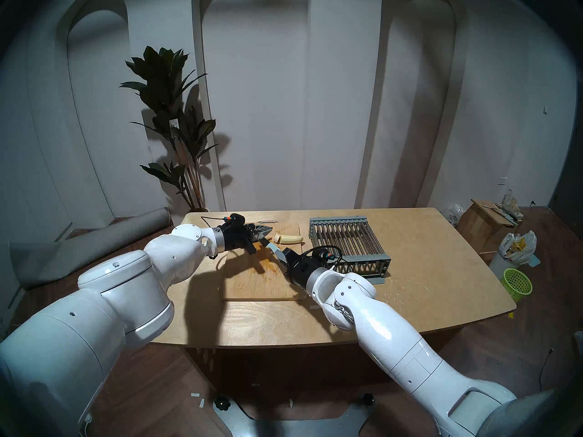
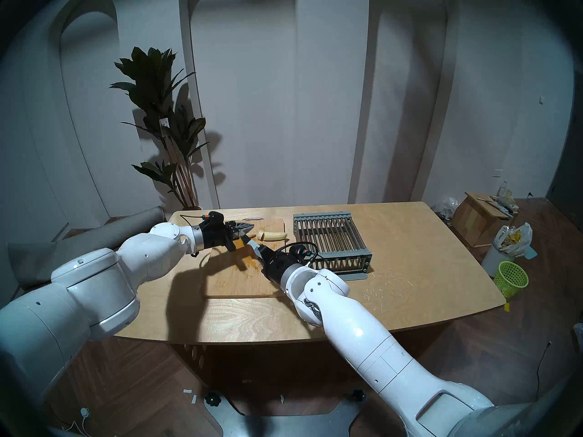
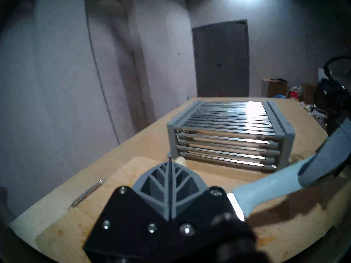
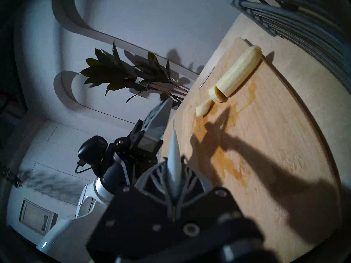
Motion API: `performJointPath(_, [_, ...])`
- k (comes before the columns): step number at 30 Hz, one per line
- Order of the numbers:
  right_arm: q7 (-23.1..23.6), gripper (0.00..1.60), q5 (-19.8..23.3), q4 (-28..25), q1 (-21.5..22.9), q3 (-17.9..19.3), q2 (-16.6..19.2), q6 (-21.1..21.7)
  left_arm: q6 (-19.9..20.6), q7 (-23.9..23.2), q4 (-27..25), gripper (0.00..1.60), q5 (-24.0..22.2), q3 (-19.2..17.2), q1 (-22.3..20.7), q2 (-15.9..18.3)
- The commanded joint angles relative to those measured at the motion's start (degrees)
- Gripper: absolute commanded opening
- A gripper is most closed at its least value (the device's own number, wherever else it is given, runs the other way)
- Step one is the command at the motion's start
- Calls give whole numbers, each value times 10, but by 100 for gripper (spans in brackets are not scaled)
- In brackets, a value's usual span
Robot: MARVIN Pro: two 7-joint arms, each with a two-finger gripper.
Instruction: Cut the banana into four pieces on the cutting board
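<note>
The peeled banana lies at the far end of the cutting board [image 1: 252, 285]: a long stub [image 1: 291, 238] and, in the right wrist view, two small cut pieces [image 4: 215, 94] beside the stub [image 4: 237, 72]. My right gripper [image 1: 277, 252] is shut on a knife [image 4: 173, 152] by its pale grey handle, the blade pointing far-left over the board, short of the pieces. My left gripper [image 1: 266, 229] is shut and empty, hovering over the board's far left, just left of the pieces and close to the knife tip. The left wrist view shows its joined fingers [image 3: 163, 183] and the knife handle [image 3: 275, 183].
A grey slatted metal rack [image 1: 347, 241] stands on the table right of the board, close behind my right wrist. The board's metal handle [image 1: 266, 221] is at its far edge. An orange-brown stain [image 4: 226, 162] marks the board's middle. A potted plant [image 1: 176, 136] stands beyond the table's far left.
</note>
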Motion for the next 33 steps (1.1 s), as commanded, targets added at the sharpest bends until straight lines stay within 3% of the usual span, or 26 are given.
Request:
performJointPath(1, [0,0,-20,-12,23,-3,3,-2,6,25,-29,0,-69,-78,-67,15])
performJointPath(7, [-12,0,-53,-5,35,-11,20,-6,15,45,-53,0,-119,-135,-88,40])
performJointPath(12, [-39,0,-117,-9,60,-37,35,-15,38,55,-42,0,-152,-167,-112,54])
performJointPath(19, [-90,0,-224,-32,89,-85,40,-30,59,56,-37,0,-190,-205,-96,73])
performJointPath(21, [-123,0,-277,-44,97,-107,39,-40,65,45,-40,0,-202,-217,-88,82])
performJointPath(33, [-244,0,-409,-45,103,-150,31,-68,86,-13,-48,0,-227,-244,-70,112])
